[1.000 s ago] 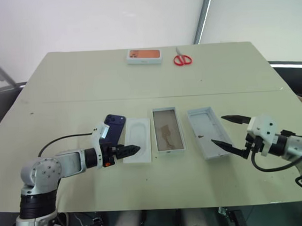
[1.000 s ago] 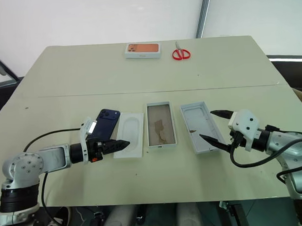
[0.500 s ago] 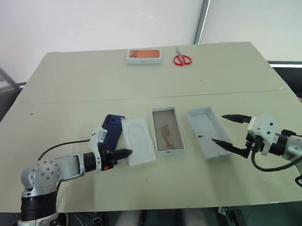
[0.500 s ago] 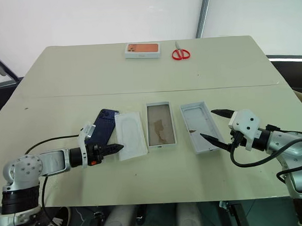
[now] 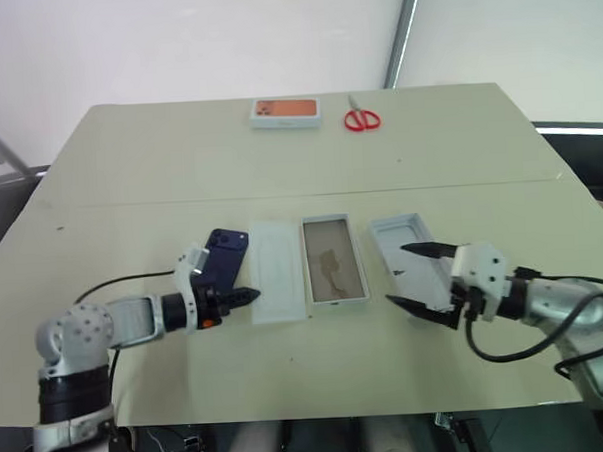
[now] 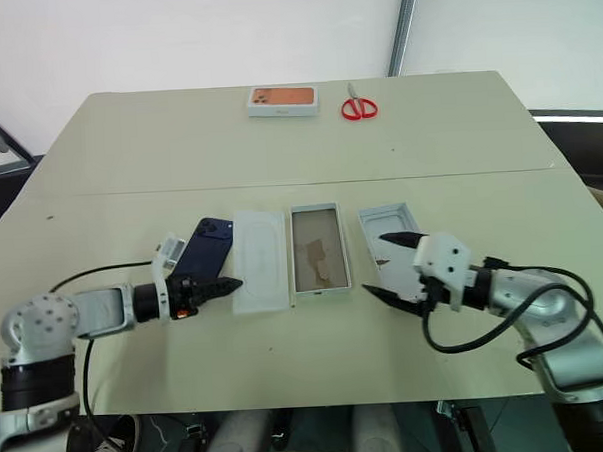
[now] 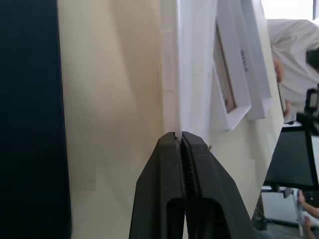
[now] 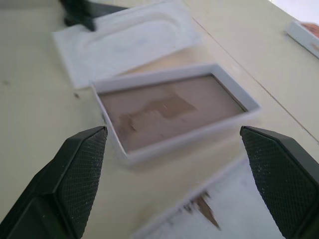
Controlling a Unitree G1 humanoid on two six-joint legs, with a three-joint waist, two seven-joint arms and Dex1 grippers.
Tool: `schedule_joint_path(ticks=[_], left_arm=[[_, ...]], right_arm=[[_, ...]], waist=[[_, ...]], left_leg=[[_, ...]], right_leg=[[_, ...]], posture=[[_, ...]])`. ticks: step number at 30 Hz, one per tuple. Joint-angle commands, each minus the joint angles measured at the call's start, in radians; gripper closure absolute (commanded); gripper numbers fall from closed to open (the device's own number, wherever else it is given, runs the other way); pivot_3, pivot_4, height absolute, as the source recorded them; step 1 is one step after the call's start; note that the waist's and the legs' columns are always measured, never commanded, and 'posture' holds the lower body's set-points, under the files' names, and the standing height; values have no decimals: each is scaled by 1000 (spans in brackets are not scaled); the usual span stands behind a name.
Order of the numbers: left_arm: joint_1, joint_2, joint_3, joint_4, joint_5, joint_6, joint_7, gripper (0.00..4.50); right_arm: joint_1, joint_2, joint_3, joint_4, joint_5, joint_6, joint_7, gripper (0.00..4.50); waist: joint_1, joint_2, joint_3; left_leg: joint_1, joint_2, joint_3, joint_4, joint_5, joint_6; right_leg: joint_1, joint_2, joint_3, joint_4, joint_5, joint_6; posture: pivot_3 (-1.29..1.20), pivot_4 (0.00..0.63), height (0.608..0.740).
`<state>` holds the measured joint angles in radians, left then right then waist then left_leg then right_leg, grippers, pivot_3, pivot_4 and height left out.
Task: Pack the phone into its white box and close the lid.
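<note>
A pale table [image 5: 129, 163] runs across the frame in the head views. In the centre lies the white box [image 5: 334, 260], a narrow open base with a brownish floor. Just left of it lies a flat white insert [image 5: 277, 271] with an oval recess, touching or nearly touching the box's left wall. Left of the insert lies the phone [image 5: 221, 260], dark navy and flat on the table, slightly tilted, with its camera bump at the upper corner.

The left gripper [image 5: 246, 294] sits in the lower left, its fingers pressed together, and its tip is at the insert's near left corner, between phone and insert. Whether the closed fingers pinch the insert's edge cannot be told.

Right of the box lies the lid [image 5: 408, 249], open side up and angled. The right gripper [image 5: 416, 274] hangs over the lid's near end with its fingers spread wide, grasping nothing.

At the top centre, on the far edge, are a white box with an orange phone picture [image 5: 284, 111] and red scissors [image 5: 361, 118].
</note>
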<state>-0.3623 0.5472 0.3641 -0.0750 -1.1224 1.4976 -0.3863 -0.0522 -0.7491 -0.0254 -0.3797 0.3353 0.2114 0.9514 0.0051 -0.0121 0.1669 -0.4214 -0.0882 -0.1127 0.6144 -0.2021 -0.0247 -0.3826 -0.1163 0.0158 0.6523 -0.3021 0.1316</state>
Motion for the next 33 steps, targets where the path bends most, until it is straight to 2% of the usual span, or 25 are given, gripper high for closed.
schedule_joint_path(ticks=[1, 5, 9, 11, 13, 16, 17, 18, 19, 26, 33], left_arm=[[-35, 31, 33, 4, -13, 3, -20, 4479], [-92, 38, 60, 59, -40, 78, -12, 4479], [-119, 47, 43, 119, -61, 117, 2, 4479], [-121, 35, 46, 134, -84, 117, 11, 4500], [-116, 29, 47, 141, -113, 117, 24, 4500], [-100, 31, 42, 145, -176, 117, 47, 4500], [-96, 31, 42, 150, -196, 117, 60, 4500], [-95, 31, 42, 154, -212, 117, 72, 4500], [-94, 27, 47, 153, -224, 117, 82, 4500], [-118, 25, 61, 195, -339, 117, 163, 4500], [-157, 14, 58, 225, -421, 62, 245, 4500]], right_arm=[[-62, 6, 87, -24, -30, 20, 20, 0], [-114, -8, 205, 39, -111, -32, 91, 0], [-196, 18, 266, 119, -125, -16, 133, 0], [-237, 36, 290, 185, -161, -31, 128, 561], [-262, 47, 300, 220, -168, -27, 138, 1327], [-283, 52, 318, 243, -180, -36, 161, 2926], [-283, 51, 329, 246, -193, -48, 167, 3334], [-282, 50, 336, 249, -202, -57, 172, 3988], [-279, 49, 348, 253, -217, -63, 173, 4410], [-286, 82, 368, 233, -241, -54, 162, 4465], [-266, 126, 402, 105, -222, 6, 160, 4465]], waist=[[0, 0, 0], [5, -2, 1], [2, -3, 2], [1, -3, 2], [-1, -3, 2], [-1, -3, 2], [-1, -3, 2], [-1, -3, 2], [-1, -3, 2], [-1, -4, 1], [-13, -4, 1]], left_leg=[[0, 0, 0, -1, 0, 0], [-2, -1, 0, -1, 0, 1], [-2, -1, 0, 1, 1, -1], [-2, -1, 0, 1, 1, -1], [-2, -1, 0, 0, 1, -1], [-5, -1, 0, 0, 1, -2], [-4, -1, 0, 0, 1, -2], [-4, -1, 0, 0, 1, -2], [-4, -1, 0, 0, 1, -2], [-4, -1, 0, 0, 1, -2], [-4, 0, -1, 0, 1, -2]], right_leg=[[-1, 0, 0, 0, 0, 0], [-5, 0, 0, -1, 0, 1], [-5, 0, 0, 1, 0, 1], [-5, 0, 0, 2, 0, 1], [-6, 0, 0, 2, 0, 1], [-6, 0, 0, 3, 0, 1], [-6, 0, 0, 3, 0, 1], [-6, 0, 0, 3, 0, 1], [-6, 0, 0, 3, 0, 1], [-7, 0, 0, 4, 0, 1], [-7, 1, 1, 4, 0, 1]], posture=[[0, 150, 740], [0, 150, 740], [0, 150, 740], [0, 150, 740], [0, 150, 740], [0, 150, 740], [0, 150, 740], [0, 150, 740], [0, 150, 740], [0, 150, 740], [0, 150, 740]])
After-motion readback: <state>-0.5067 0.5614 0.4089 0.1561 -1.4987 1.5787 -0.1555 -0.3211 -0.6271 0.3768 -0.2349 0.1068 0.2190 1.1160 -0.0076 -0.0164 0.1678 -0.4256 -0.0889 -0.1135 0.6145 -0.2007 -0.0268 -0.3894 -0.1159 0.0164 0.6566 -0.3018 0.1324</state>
